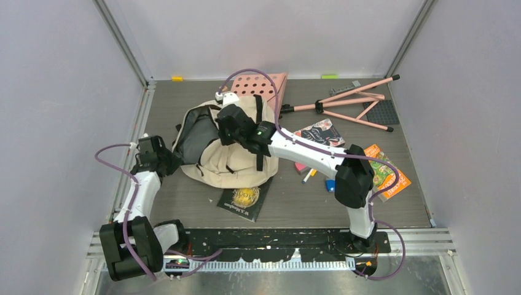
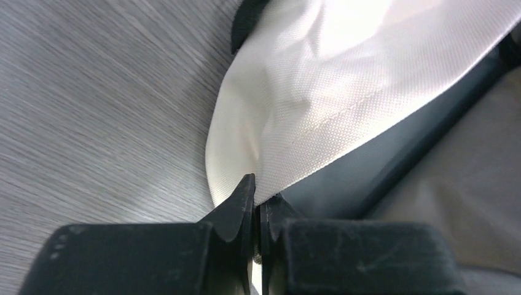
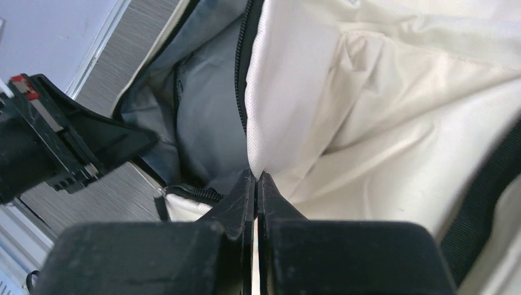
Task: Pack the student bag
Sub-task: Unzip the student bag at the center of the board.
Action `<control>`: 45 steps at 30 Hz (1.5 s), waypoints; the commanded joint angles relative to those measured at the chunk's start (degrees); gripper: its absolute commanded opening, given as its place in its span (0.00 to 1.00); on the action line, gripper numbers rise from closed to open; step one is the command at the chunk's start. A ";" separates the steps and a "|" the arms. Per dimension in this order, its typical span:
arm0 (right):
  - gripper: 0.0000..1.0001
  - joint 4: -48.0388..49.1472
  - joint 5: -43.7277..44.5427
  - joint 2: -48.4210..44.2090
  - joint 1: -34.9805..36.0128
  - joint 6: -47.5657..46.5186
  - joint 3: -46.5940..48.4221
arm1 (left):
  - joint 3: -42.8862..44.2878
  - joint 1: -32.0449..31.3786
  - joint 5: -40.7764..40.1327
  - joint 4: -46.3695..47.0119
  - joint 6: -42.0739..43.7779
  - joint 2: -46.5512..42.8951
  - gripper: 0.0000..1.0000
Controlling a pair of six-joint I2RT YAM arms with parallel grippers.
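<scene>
The student bag (image 1: 236, 166) lies on its side at the left-middle of the bench (image 1: 307, 209), with its long axis running roughly left to right and its unzipped mouth facing left, toward the left arm. Both arms have hold of that mouth. The left gripper (image 2: 257, 198) is closed tight on the cream cloth of the lower lip, just above the bench. The right gripper (image 3: 257, 179) is closed tight on the edge of the upper flap, right beside the black zipper (image 3: 241, 67). The grey lining (image 3: 203, 117) shows between the two, so the opening lies between the grippers and spreading them apart would widen it. The left arm is the nearer to the mouth; the right arm reaches across the top of the bag to get there. The loose things lie on the other sides: a black book (image 1: 244, 200) touching the near edge of the bag, a patterned book (image 1: 319, 132), some pens (image 1: 309, 175) and an orange booklet (image 1: 384, 173) to the right. With both grippers occupied, one would probably have to let go before anything can be fetched. The right arm covers much of the bag from above. How deep the inside goes, and whether anything lies in it, cannot be made out, nor how much cloth each gripper has pinched.
</scene>
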 commanded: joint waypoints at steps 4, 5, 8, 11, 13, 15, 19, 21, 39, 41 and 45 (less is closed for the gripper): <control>0.00 0.84 3.95 -12.69 -3.40 0.60 -7.16 | 0.43 8.45 3.19 2.10 1.24 0.79 0.03; 0.00 0.85 4.05 -14.28 -4.01 0.80 -9.04 | 0.66 9.40 3.68 2.10 1.26 1.01 0.03; 0.00 0.88 4.43 -18.52 -5.56 1.25 -12.81 | 0.93 11.82 4.47 2.09 1.00 1.49 0.03; 0.00 0.71 4.53 -21.88 -6.63 1.34 -17.28 | 0.89 13.94 5.24 2.47 0.37 1.87 0.03; 0.00 0.29 4.54 -24.29 -7.41 1.35 -19.64 | 0.93 15.01 5.71 2.70 0.02 2.12 0.02; 0.00 -0.03 4.70 -26.72 -7.90 1.36 -21.92 | 0.99 15.95 5.77 2.72 -0.02 2.32 0.02; 0.00 -0.51 4.61 -31.47 -8.20 1.83 -27.09 | 0.95 18.04 5.85 2.48 -0.06 2.23 0.02; 0.00 -0.72 5.13 -33.66 -8.48 2.25 -29.89 | 1.05 18.89 5.87 2.33 -0.10 2.17 0.02; 0.01 9.74 -9.59 -32.51 -15.28 6.36 -43.54 | 11.06 19.24 15.31 -10.94 8.18 -8.67 0.60; 0.00 10.43 -10.58 -31.85 -15.28 6.63 -43.57 | 15.94 17.79 18.67 -14.63 14.14 -7.24 0.71; 0.00 11.51 -11.73 -30.84 -15.28 7.06 -43.38 | 23.60 6.24 13.71 -21.27 23.45 -1.05 0.76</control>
